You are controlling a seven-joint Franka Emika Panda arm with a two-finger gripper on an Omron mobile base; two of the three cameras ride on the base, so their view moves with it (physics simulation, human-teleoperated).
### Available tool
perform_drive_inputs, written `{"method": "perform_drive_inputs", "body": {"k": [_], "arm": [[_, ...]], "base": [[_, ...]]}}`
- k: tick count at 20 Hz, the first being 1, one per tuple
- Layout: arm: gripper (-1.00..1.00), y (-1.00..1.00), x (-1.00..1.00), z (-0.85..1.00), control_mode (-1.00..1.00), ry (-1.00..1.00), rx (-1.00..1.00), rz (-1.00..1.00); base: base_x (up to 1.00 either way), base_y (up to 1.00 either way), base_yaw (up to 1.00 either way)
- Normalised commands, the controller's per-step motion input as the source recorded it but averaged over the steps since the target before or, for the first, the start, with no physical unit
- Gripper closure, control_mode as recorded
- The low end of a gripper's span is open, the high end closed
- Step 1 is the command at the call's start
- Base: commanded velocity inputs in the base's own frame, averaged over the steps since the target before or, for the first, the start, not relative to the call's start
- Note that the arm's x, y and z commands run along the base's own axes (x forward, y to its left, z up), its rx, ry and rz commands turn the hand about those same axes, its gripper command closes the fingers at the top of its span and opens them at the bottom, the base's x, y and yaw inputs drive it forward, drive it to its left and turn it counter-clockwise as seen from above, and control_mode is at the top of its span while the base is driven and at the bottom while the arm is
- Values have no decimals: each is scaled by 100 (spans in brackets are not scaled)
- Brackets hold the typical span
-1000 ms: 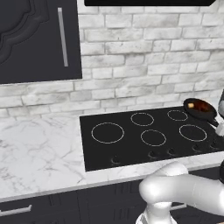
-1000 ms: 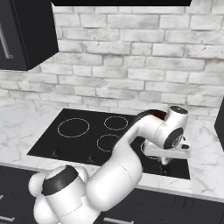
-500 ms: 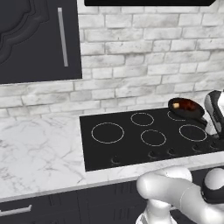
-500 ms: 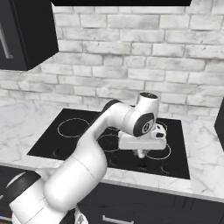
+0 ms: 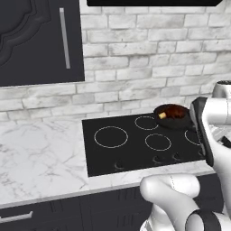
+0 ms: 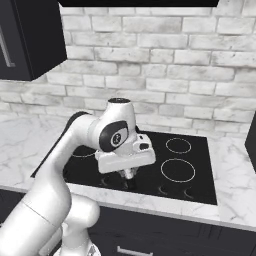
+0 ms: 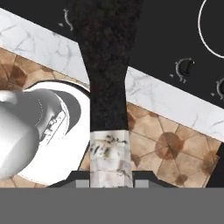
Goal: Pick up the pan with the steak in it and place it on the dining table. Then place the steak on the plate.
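Observation:
The black pan (image 5: 172,118) hangs a little above the back of the cooktop (image 5: 135,151). The reddish-brown steak (image 5: 175,112) lies inside it, its tan bit pointing left. In the hand view the pan's long dark handle (image 7: 106,83) runs straight up from between my fingers. My gripper (image 7: 109,176) is shut on that handle. From the right base view, my gripper (image 6: 128,173) points down over the cooktop's front edge, and the arm hides the pan. The dining table and the blue plate are out of view.
A white marble counter (image 5: 40,158) surrounds the cooktop, with a brick wall (image 5: 144,67) behind it and a dark upper cabinet (image 5: 40,40) at the left. The cooktop's knobs (image 7: 186,68) and the tiled floor (image 7: 170,144) lie below my hand.
My arm has swung left across the cooktop, carrying the pan with the steak leftward from the far right burner toward the middle. The base views have stayed put.

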Motion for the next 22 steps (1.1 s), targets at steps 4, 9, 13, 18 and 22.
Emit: {"method": "perform_drive_inputs", "body": {"k": [4,9,13,18,22], "arm": [[100,75,-37,41,-100,4,-3,17],[100,74,-36,38,-100,5,-2,17],[100,57,-37,28,-100,6,2,18],[100,15,-41,8,-100,-2,19,17],[100,-4,-32,8,-100,-13,18,3]], "base": [[0,0,0],[0,0,0],[0,0,0],[0,0,0],[0,0,0]]}}
